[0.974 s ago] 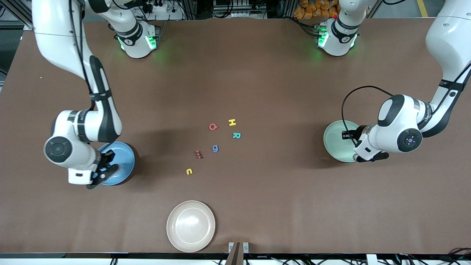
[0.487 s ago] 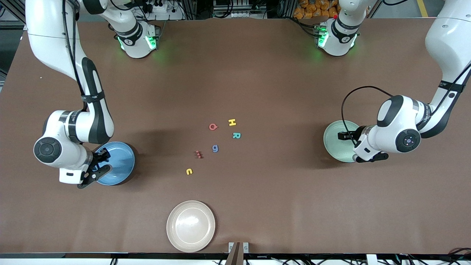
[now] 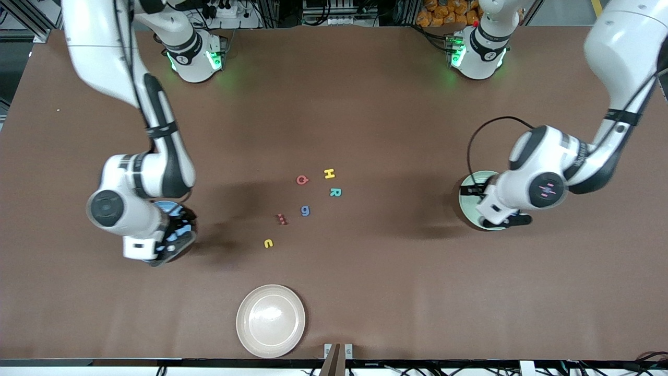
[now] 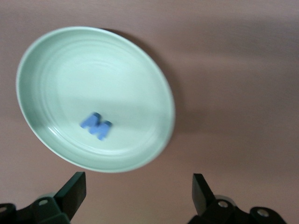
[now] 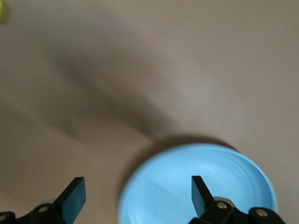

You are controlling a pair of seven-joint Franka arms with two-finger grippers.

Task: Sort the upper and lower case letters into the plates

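Note:
Six small letters lie loose mid-table: a red Q (image 3: 302,180), a yellow H (image 3: 329,174), a teal R (image 3: 335,192), a blue g (image 3: 305,210), a small red letter (image 3: 282,219) and a yellow c (image 3: 268,243). A blue M (image 4: 96,126) lies in the mint green plate (image 4: 93,70) at the left arm's end. My left gripper (image 4: 138,193) hangs open and empty just off that plate's rim. The right gripper (image 5: 137,196) is open and empty over the rim of the blue plate (image 5: 201,186), which the right arm mostly hides in the front view.
A beige plate (image 3: 271,320) sits near the table edge closest to the front camera and holds nothing. Bare brown tabletop (image 3: 396,130) lies between the letters and each plate.
Both grippers have gone from shut to open. The right arm has swung toward the middle of the table over the blue plate, and the left arm has shifted toward the middle too.

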